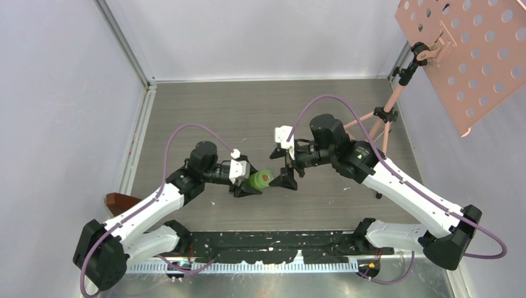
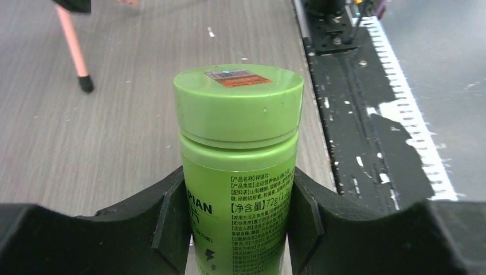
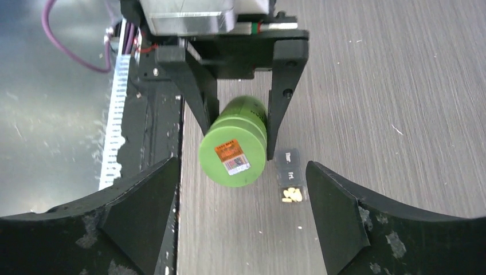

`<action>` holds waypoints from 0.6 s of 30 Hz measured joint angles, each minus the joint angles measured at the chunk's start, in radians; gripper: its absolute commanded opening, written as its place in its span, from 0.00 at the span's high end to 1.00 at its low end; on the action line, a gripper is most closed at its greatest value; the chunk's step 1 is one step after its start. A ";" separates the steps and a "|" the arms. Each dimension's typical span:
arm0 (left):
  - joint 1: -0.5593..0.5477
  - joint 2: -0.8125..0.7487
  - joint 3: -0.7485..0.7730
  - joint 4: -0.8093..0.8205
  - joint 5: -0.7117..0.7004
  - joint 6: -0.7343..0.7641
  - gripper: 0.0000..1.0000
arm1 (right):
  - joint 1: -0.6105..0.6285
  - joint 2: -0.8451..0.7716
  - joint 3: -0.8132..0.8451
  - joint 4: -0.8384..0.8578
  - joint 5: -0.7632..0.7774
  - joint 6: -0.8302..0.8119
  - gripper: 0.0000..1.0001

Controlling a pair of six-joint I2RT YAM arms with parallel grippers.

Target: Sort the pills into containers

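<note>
Holding the green bottle (image 2: pixel 238 166) in my left gripper (image 1: pixel 249 184), jaws clamped on its body just below the cap (image 2: pixel 238 97). It is lifted off the table (image 1: pixel 248 112) and lies roughly level, long axis pointing from my left claw straight toward my right one, capped end leading. The red-marked sticker (image 3: pixel 232 157) on the cap faces the right wrist camera head-on.

My right gripper (image 1: pixel 289 178) stands wide, nothing in it, its fingers either side of the line to the cap but apart from it (a gap shows in the overhead view). So the right arm is the one lined up on the cap, and I judge the coming move to be closing on that cap to twist it off while the left holds the body.

Contents: the bottle is opaque and capped, so I cannot tell what is inside. The dark case (image 3: pixel 289 182) lies flat on the table under and just right of the bottle in the right wrist view; a few pale yellow pills (image 3: pixel 292 195) sit in its near compartment, and the lettered sections behind look shut.
</note>
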 measured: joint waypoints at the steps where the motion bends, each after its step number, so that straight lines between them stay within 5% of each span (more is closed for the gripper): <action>1: 0.000 0.005 0.011 -0.018 0.021 0.006 1.00 | 0.004 0.005 0.003 -0.027 -0.009 -0.047 0.12; 8: 0.000 0.073 0.080 -0.121 0.117 0.039 1.00 | 0.059 0.045 0.039 -0.146 -0.019 -0.246 0.14; 18: 0.001 0.099 0.092 -0.152 0.164 0.051 1.00 | 0.140 0.083 0.040 -0.174 0.071 -0.321 0.28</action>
